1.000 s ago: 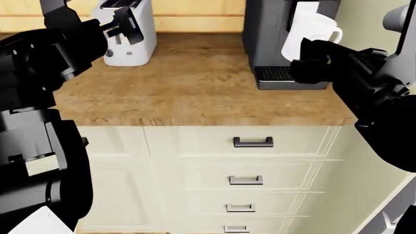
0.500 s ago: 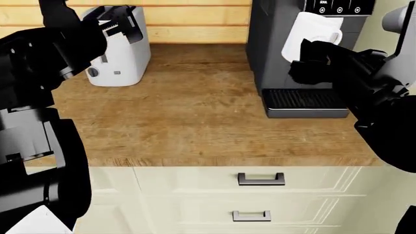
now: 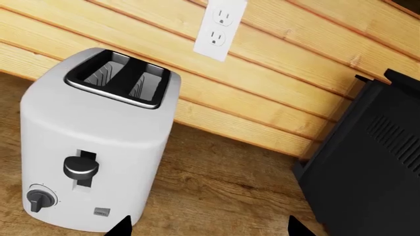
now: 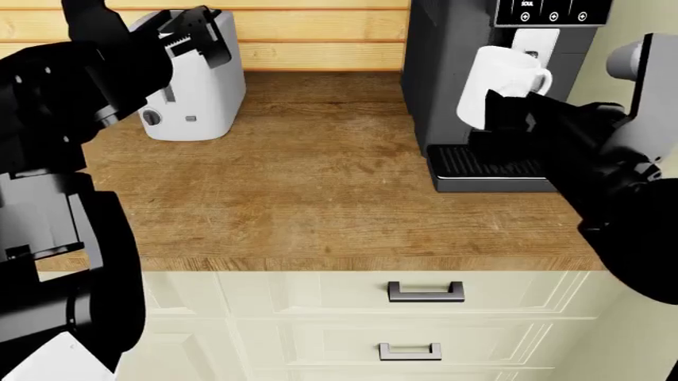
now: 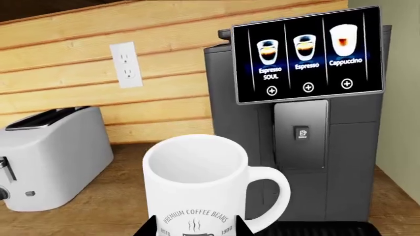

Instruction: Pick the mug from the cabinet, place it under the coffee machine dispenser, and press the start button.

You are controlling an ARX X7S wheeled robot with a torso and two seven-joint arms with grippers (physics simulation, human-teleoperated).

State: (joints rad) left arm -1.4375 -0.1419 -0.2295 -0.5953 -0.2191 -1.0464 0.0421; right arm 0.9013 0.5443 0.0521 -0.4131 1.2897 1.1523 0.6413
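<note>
The white mug (image 5: pixel 196 182), printed "Premium Coffee Beans", is held upright in my right gripper (image 5: pixel 196 228), whose two fingers are shut on its lower sides. In the head view the mug (image 4: pixel 498 79) hangs in the air in front of the dark-grey coffee machine (image 4: pixel 450 55), above the black drip tray (image 4: pixel 477 163) and to the left of the grey dispenser (image 4: pixel 535 40). The dispenser (image 5: pixel 300 132) sits under the screen with its three drink buttons (image 5: pixel 307 88). My left gripper (image 4: pixel 196 40) is open and empty, held up in front of the toaster.
A white toaster (image 4: pixel 196 87) stands at the back left of the wooden counter (image 4: pixel 297 182). A wall outlet (image 3: pixel 220 24) sits on the plank wall behind it. Cream drawers with dark handles (image 4: pixel 424 292) are below the counter edge.
The head view first shifted so the counter sits lower in frame. Since then my right gripper has lowered the mug a little in front of the machine. The left arm has stayed put.
</note>
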